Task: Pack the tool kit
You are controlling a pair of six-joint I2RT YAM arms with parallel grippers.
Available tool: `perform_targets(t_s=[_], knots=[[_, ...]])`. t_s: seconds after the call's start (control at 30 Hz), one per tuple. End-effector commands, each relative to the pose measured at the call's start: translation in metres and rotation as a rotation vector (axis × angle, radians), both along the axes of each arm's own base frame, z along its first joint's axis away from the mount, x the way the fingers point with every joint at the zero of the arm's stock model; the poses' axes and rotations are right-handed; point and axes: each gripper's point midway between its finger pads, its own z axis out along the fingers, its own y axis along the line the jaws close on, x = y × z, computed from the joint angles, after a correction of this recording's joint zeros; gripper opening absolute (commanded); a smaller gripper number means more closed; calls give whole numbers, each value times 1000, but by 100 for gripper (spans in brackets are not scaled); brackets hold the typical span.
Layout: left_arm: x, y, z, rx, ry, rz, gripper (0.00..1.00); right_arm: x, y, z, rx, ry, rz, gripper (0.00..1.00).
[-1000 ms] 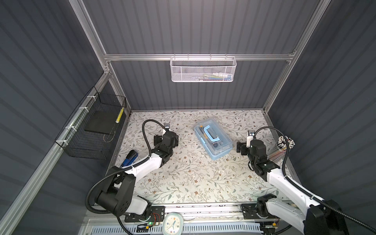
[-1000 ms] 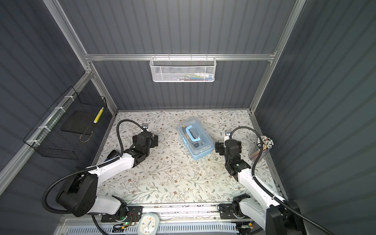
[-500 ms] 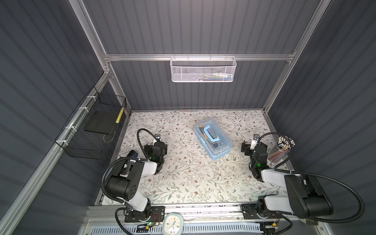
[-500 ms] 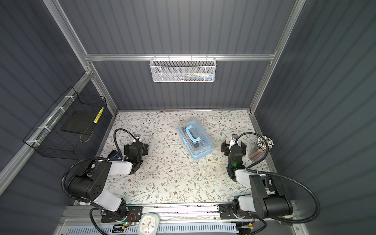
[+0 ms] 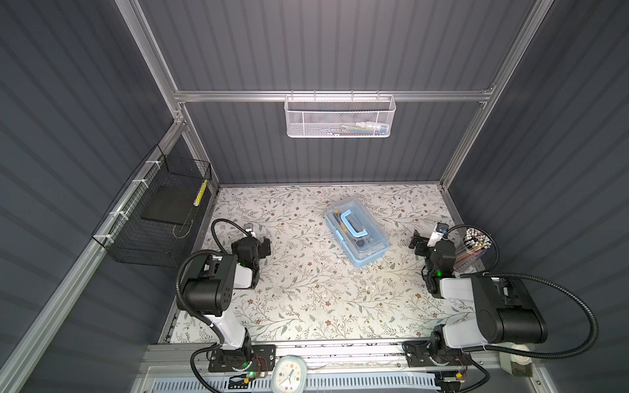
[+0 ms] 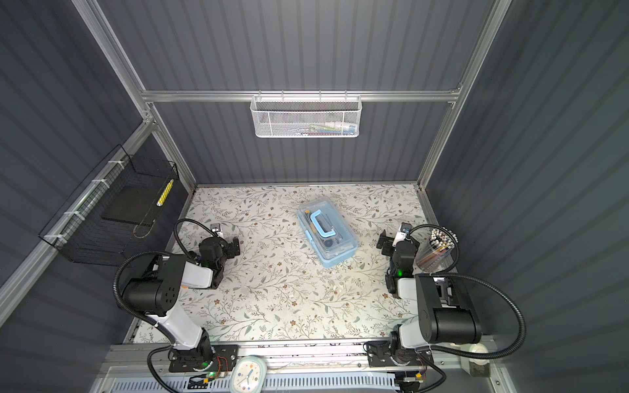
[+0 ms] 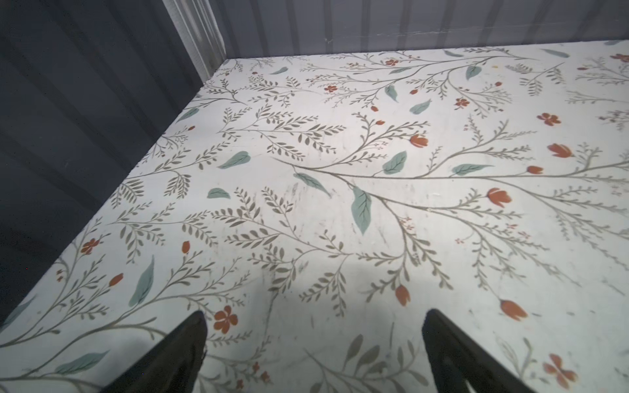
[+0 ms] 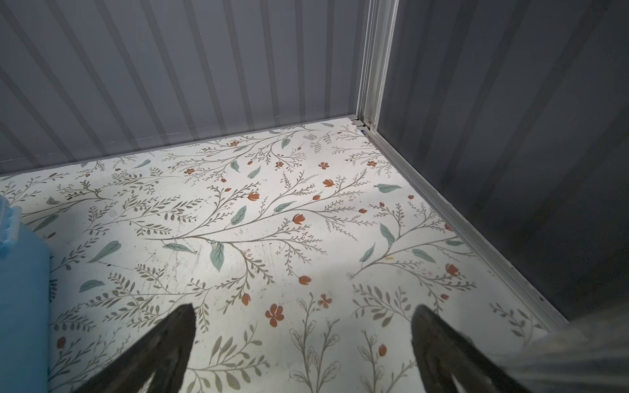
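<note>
Light-blue tool kit (image 5: 357, 234) — white floral-patterned table (image 5: 306, 299) — dark grey walls.

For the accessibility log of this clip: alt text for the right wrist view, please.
The right gripper stands wide open over the floral table, holding nothing. A light-blue corner of the tool kit shows at the picture's edge, clear of the fingers; grey ribbed walls meet at a metal post beyond.

The surface (image 5: 306, 299), white with a print of leaves and small red flowers, carries the tool kit (image 5: 369, 250). The kit lies flat and slantwise between my two pairs of jaws, nearer my right jaws than my left jaws, closed, its blue handle (image 5: 354, 224) on top. A clear cup of pens (image 5: 474, 248) stands at the surface's edge, just outward of my right jaws.
</note>
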Motion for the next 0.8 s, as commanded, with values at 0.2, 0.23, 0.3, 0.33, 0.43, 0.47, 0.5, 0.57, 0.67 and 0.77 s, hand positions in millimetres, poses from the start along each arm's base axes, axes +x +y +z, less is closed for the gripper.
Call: perform_targets(t_s=[0.2,0.23,0.3,0.33,0.43,0.47,0.5,0.57,0.67,0.77], knots=[[5,-6,9,-31,-34,-23,100,2,-1,4,12,-15,-6,99],[5,-6,9,-32,-35,-23,100,2,-1,4,12,-15,-7,99],[5,-7,10,-31,-36,-24,100,2,-1,4,12,-15,-8,99],[5,-7,10,-32,-36,-24,100,2,-1,4,12,-14,-7,99],[5,-7,9,-32,-35,-23,100,2,0,4,12,-15,-6,99],[5,-7,9,-32,-35,-24,100,2,-1,4,12,-15,-6,99],[5,-7,10,-32,-36,-23,100,2,-1,4,13,-15,-6,99],[5,-6,10,-32,-36,-23,100,3,-1,4,12,-12,-7,99],[5,-7,10,-32,-36,-24,100,2,-1,4,12,-15,-8,99],[5,-7,10,-32,-36,-24,100,2,-1,4,12,-16,-6,99]])
